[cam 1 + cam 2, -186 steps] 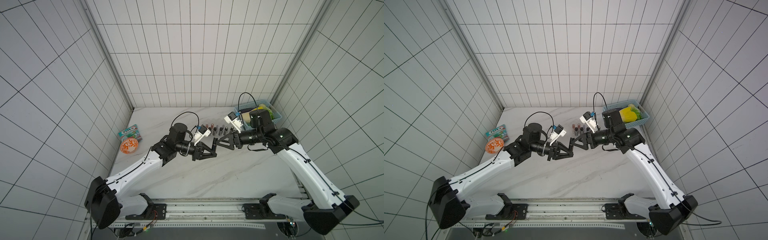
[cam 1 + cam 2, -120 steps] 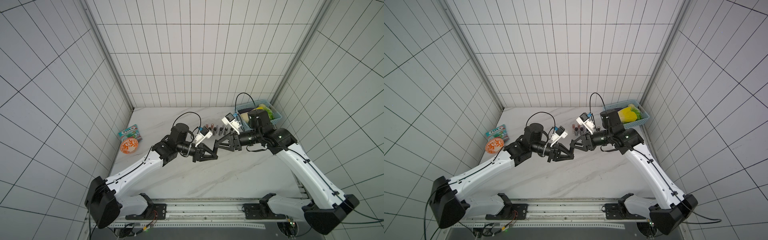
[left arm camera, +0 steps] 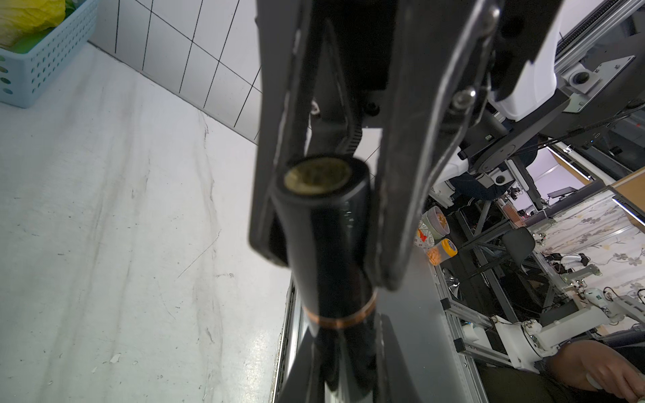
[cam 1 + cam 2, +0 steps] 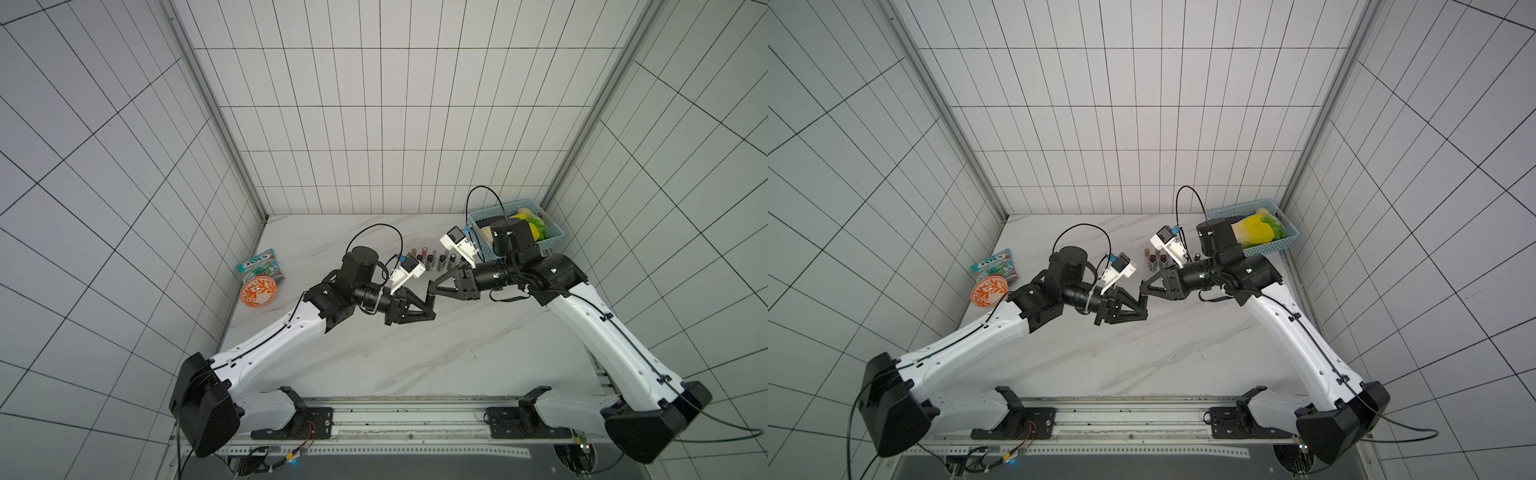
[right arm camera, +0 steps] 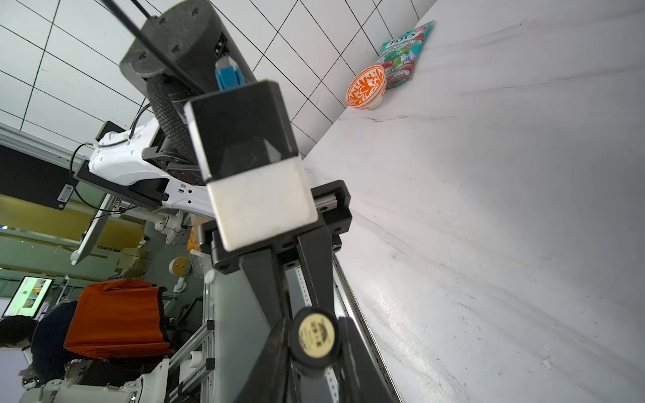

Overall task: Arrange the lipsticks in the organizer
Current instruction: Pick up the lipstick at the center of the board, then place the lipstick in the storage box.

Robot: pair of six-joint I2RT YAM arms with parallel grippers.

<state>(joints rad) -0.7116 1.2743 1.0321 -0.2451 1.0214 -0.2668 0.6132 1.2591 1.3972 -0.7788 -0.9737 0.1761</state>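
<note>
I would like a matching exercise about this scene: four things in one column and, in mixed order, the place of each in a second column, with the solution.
1. glossy black lipstick tube
2. clear plastic organizer
3. light-blue perforated basket
4. orange-and-white patterned bowl

A. far right corner of the white marble table
B. at the table's left edge
C. in the air, gripped by the left hand and the right hand
D. mid-table, beyond the hands

Pairs: 1-C, 2-D, 3-A, 4-B

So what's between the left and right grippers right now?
One black lipstick bridges them: the left gripper is shut on it in the left wrist view, the right gripper shut on its labelled end in the right wrist view.
</note>
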